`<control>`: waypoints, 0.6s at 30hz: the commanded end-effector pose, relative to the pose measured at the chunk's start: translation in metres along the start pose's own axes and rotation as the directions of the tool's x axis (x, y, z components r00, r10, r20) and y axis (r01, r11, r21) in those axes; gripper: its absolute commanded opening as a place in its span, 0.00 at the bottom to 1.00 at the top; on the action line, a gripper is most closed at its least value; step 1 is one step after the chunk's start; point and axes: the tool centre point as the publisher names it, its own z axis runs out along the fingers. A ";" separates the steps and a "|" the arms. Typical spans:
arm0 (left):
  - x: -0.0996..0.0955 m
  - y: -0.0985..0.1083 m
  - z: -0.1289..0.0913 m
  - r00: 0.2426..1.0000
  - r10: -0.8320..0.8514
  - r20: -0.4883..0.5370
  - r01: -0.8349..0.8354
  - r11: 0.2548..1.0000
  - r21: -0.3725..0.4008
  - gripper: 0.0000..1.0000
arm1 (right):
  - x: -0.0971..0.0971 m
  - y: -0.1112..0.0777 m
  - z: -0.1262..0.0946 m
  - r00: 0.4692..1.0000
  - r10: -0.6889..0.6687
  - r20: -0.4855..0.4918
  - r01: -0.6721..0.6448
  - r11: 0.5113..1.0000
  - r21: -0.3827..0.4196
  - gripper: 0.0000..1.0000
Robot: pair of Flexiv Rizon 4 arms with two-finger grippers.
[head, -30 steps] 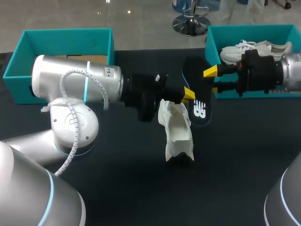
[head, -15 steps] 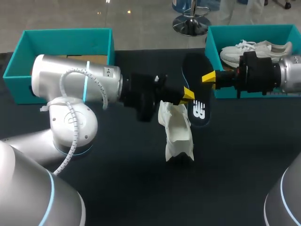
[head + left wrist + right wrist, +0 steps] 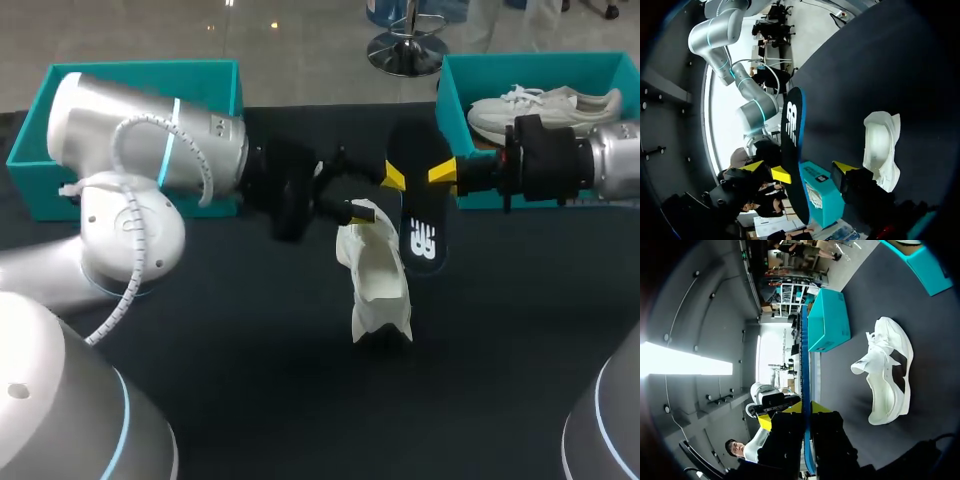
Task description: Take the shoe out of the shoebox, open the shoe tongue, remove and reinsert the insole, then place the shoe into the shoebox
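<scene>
The black insole (image 3: 420, 200) hangs on edge above the table, with my right gripper (image 3: 445, 172) shut on its rim. In the right wrist view the insole (image 3: 804, 350) stands edge-on between the yellow tips of that gripper (image 3: 806, 410). My left gripper (image 3: 378, 195) is open just beside the insole's other edge, above the shoe, and holds nothing. In the left wrist view the insole (image 3: 791, 135) shows its printed face beside the open left gripper (image 3: 813, 171). The white shoe (image 3: 380, 285) lies on the dark table below, its tongue pulled up and mouth open; it also shows as shoe (image 3: 880, 145) and shoe (image 3: 890, 375).
A teal shoebox (image 3: 450, 90) at the back right holds a second white shoe (image 3: 540, 105), and my right arm lies across its front. Another teal box (image 3: 140, 75) stands at the back left behind my left arm. The dark table in front of the shoe is bare.
My right gripper closed on the insole's rim. My left gripper then opened and let go of the insole, and the left arm shifted back a little.
</scene>
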 end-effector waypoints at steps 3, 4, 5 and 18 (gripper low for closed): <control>-0.010 0.013 -0.019 0.968 0.018 -0.250 -0.001 0.998 0.065 1.00 | -0.008 0.001 0.004 0.999 0.011 0.032 -0.011 1.000 0.008 0.00; -0.011 0.015 -0.019 0.959 0.029 -0.282 -0.005 0.996 0.085 1.00 | -0.009 0.001 0.004 0.999 0.016 0.042 -0.016 1.000 0.010 0.00; -0.012 0.016 -0.020 0.952 0.027 -0.305 -0.001 0.996 0.087 1.00 | -0.010 0.001 0.005 0.999 0.017 0.044 -0.017 1.000 0.011 0.00; -0.027 0.032 -0.021 0.872 -0.002 -0.490 0.037 0.997 0.062 1.00 | -0.015 0.000 0.008 0.998 0.023 0.060 -0.025 0.999 0.030 0.00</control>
